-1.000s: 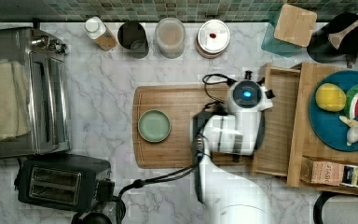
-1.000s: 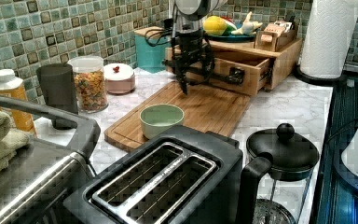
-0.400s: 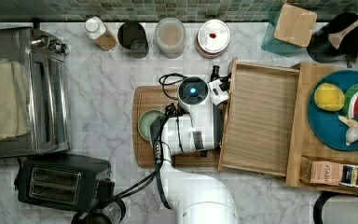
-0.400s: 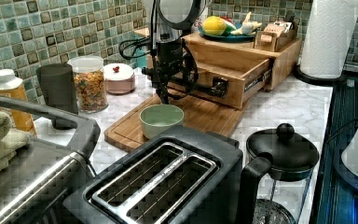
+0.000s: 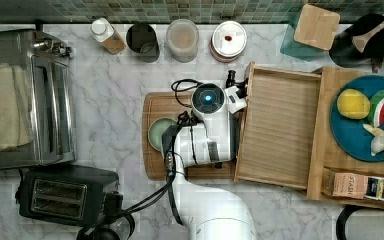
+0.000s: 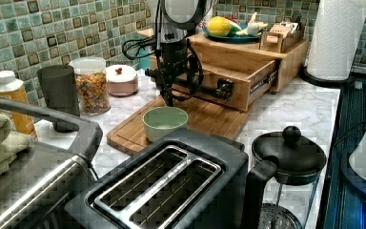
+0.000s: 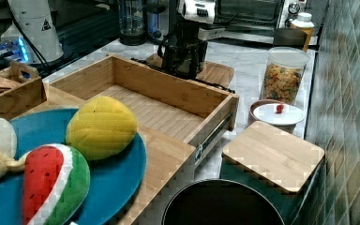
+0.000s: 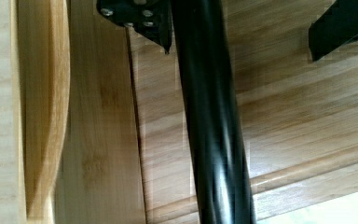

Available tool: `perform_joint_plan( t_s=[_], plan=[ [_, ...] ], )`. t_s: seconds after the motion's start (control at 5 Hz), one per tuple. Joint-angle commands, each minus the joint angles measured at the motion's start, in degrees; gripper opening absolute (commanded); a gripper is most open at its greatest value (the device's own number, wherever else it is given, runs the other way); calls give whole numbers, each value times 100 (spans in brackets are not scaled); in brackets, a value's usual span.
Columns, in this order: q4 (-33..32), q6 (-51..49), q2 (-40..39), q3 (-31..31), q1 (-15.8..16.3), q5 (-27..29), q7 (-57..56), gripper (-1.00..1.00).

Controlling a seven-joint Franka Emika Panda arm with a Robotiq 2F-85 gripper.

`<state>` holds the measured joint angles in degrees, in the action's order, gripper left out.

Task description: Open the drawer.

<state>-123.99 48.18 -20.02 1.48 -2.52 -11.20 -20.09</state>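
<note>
While straddling the long black bar handle point(image 8: 209, 116) with fingers point(image 8: 335, 28) apart rather than clamped, poised at the front of the drawer point(image 5: 280, 130) above the cutting board point(image 5: 155, 107): the gripper point(image 6: 174, 90) of the single arm. One finger just beside the bar, the other standing clear of it.

Drawn far out of the bamboo stand point(image 5: 325, 165) toward the top view's left, with the ribbed floor bare from front wall to back and a metal runner exposed along the side in the right view. Front wall reaching the board's edge, near the green bowl point(image 5: 160, 134). Judged from this, all but finished: opening seemingly done, with little left beyond perhaps a last short pull and a lift clear of the handle.

Set on a white marble bench point(image 5: 110, 100) against a wall of green mosaic tile point(image 6: 38, 33). Lined along the wall: a small bottle, a dark cup, a cereal jar point(image 5: 182, 40) and a lidded pot. On the stand's top, a blue plate point(image 5: 350, 135) of plush fruit and a box of tea bags. Elsewhere on the bench, a toaster oven point(image 5: 50, 100) draped with a towel, a black toaster point(image 5: 65, 195), a French press point(image 6: 286, 157) and a paper towel roll point(image 6: 336, 38).
</note>
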Motion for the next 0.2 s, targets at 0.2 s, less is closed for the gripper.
perform_joint_plan(
  t_s=[0.2],
  plan=[
    [248,200,480,653,636,165,377,100]
  ],
)
